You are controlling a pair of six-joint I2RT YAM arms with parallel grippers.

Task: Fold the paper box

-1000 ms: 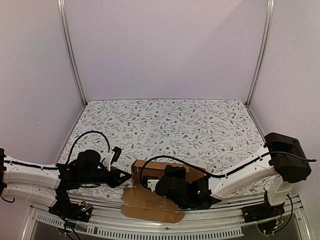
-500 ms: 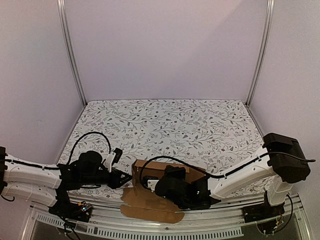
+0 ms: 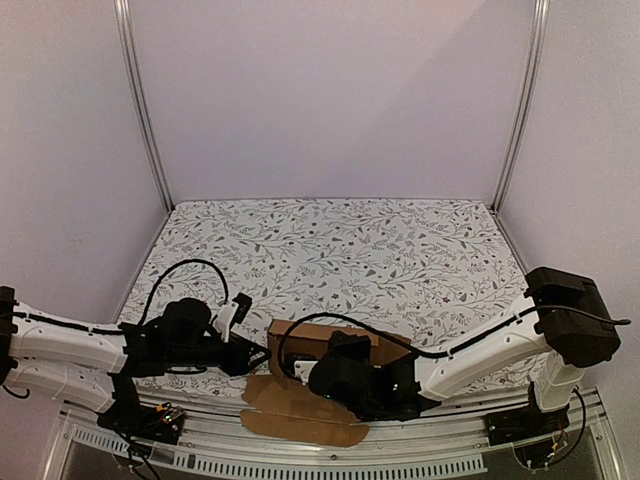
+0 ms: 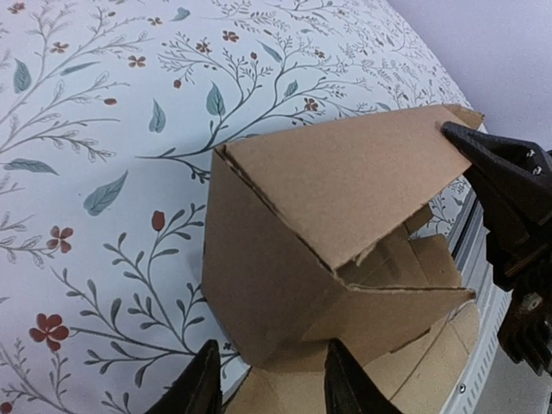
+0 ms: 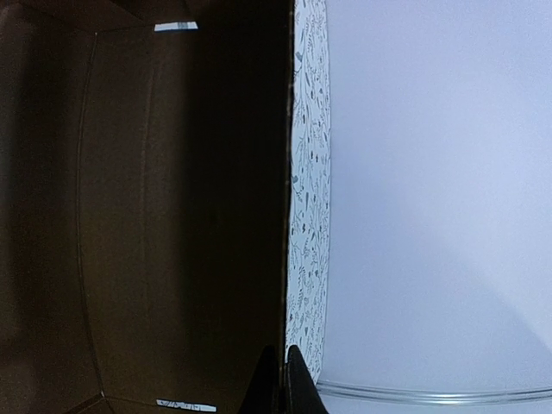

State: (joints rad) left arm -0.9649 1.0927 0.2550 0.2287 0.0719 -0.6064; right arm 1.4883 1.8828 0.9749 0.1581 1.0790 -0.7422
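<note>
Top external view: we see the paper box [image 3: 297, 408] at the near edge of the floral table [image 3: 340, 250], between the two arms. It is part-folded. One brown wall stands upright on the cloth, and a wide flat flap lies toward the camera, reaching the metal rail [image 3: 200, 462] at the table's front.

Right wrist view: the right gripper [image 5: 282, 386] has its fingertips pressed together on the thin edge of a cardboard wall, so we log it as pinching the box. The dark inside face of the carton fills the left half of that view, with two small pale slots, one at the top and one at the bottom. A strip of the floral cloth and the pale booth wall [image 5: 431, 216] fill the rest.

Left wrist view: the left gripper [image 4: 269, 386] sits low at the box's near bottom corner with its fingers spread. Cardboard lies between them, and a sliver of cloth shows beside the left finger, so we see no clamp. The box here is a raised, tent-like shape with one top panel tilted over folded inner flaps. The black right gripper touches that panel's far right corner.
</note>
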